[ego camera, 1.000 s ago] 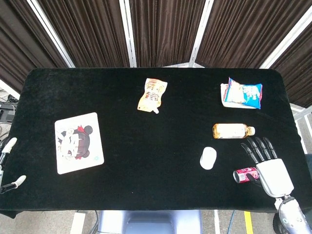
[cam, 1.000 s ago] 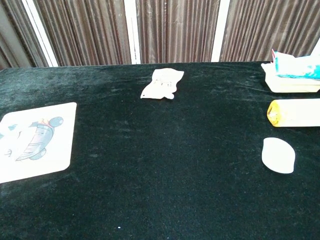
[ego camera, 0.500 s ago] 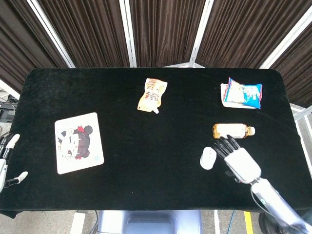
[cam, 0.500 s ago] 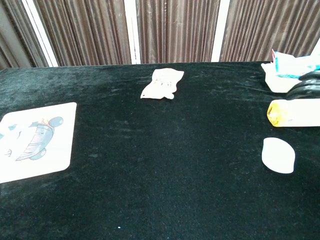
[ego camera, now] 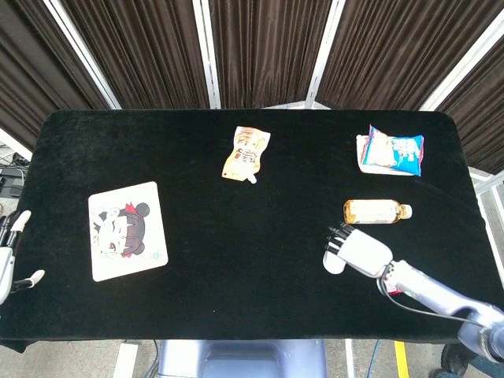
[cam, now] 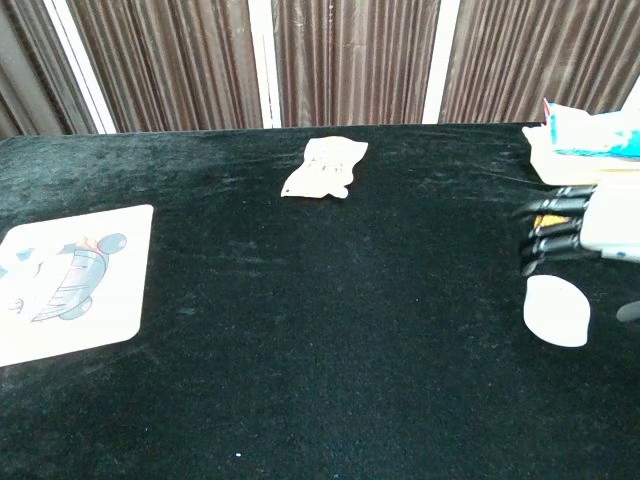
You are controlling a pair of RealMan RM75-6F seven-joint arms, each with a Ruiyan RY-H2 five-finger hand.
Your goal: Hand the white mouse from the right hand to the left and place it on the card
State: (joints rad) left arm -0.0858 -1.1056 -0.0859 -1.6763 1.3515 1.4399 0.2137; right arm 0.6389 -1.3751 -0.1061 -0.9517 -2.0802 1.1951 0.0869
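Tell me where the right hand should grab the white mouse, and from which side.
Probably from above, across its narrow width. The white mouse lies flat on the table, a low rounded oval, so only its two long sides offer purchase: thumb on one, fingers on the other. The right hand hovers over it, fingers spread, not gripping. The bottle lies just behind, so avoid coming from the far side.

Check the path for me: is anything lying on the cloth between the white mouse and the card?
Nothing. In the head view, only bare black cloth runs from the white mouse to the card; the chest view agrees. The orange pouch lies well behind that line.
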